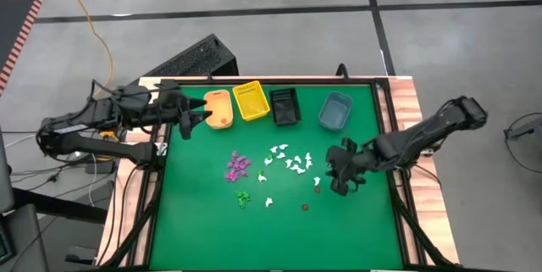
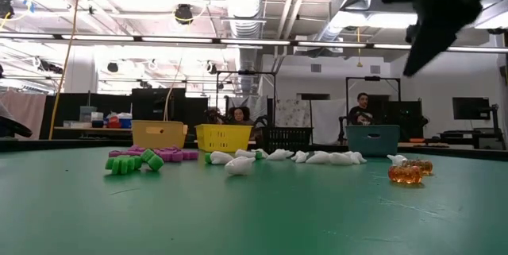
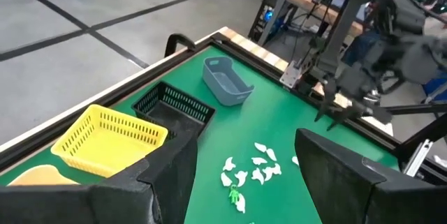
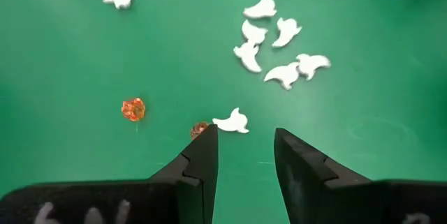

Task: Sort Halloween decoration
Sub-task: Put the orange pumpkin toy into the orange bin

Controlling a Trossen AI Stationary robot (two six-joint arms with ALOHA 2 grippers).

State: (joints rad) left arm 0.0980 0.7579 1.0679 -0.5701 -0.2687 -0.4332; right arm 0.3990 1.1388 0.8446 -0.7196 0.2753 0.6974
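You are still near the start of this sort, as far as the views let you judge — every trinket you can see lies loose on the green tabletop (image 1: 195, 230), and none shows inside a bin. From above, the tiny white ghost-shaped plastic pieces (image 1: 288, 160) are scattered across the middle of the mat, the small purple pieces (image 1: 237, 166) sit in a clump to their left, a few green ones (image 1: 243, 197) lie just below that clump, and two small translucent orange-brown pieces (image 1: 318, 189) rest near the right arm. Along the far edge stand the four rectangular bins: the orange tray (image 1: 218, 108), the yellow mesh basket (image 1: 251, 101), the black mesh basket (image 1: 284, 105) and the grey-blue tub (image 1: 335, 111); the tub and the black basket look bare inside in the left wrist view, the other two you cannot see into well enough to say. Your right gripper (image 4: 244, 151) hangs over the mat at the right end of the ghost scatter, its fingers partly apart with nothing between them; one white ghost (image 4: 231, 121) lies just ahead of the gap and an orange piece (image 4: 200, 130) peeks out beside one fingertip. Your left gripper (image 3: 244, 168) waits up by the orange tray and yellow basket, fingers spread and empty. So practically the whole job is left — four colours, no piece visibly placed.
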